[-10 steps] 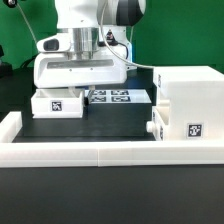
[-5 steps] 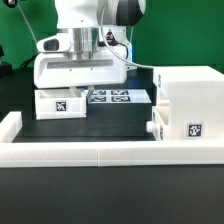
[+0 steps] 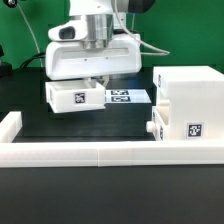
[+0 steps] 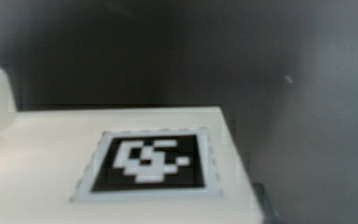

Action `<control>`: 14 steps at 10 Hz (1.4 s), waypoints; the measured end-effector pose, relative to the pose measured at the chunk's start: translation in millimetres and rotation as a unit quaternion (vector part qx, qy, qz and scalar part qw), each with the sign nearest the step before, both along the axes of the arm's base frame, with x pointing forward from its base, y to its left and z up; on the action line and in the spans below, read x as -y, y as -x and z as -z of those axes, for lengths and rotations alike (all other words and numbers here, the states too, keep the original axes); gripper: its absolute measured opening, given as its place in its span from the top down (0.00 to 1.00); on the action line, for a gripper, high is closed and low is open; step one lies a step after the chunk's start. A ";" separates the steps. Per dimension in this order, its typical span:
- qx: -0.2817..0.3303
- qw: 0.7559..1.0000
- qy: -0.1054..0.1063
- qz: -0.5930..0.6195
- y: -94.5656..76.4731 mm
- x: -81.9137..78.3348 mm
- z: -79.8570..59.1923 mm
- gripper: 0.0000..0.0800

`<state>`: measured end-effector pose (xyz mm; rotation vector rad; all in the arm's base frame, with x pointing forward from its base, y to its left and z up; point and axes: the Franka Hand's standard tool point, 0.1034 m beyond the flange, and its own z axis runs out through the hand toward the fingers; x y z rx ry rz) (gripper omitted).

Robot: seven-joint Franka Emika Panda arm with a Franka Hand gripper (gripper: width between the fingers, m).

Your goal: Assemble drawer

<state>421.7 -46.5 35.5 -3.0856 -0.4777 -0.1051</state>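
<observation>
In the exterior view my gripper (image 3: 96, 83) hangs under the broad white hand and is shut on the rim of a small white drawer tray (image 3: 74, 97). The tray carries a square tag on its front and hangs a little above the black mat. The tall boxy drawer shell (image 3: 190, 98) stands at the exterior view's right with a tag on its front. A second tray with a knob (image 3: 153, 128) sits in the shell's lower opening. The wrist view shows the held tray's white side and tag (image 4: 149, 160) close up; my fingers do not show there.
The marker board (image 3: 130, 97) lies flat on the black mat (image 3: 70, 128) between the held tray and the shell. A low white wall (image 3: 100, 152) edges the mat at the front and at the exterior view's left. A green backdrop stands behind.
My hand has risen and moved toward the exterior view's right, carrying the tray off the mat and closer to the marker board and shell.
</observation>
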 end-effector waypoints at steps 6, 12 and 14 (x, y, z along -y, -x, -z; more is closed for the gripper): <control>-0.003 0.990 0.007 -0.143 -17.0 -6.5 -11.2 0.95; -0.016 0.882 0.029 -0.469 -66.0 -0.6 -22.4 0.95; -0.017 0.872 0.029 -0.489 -64.9 -0.1 -21.6 0.95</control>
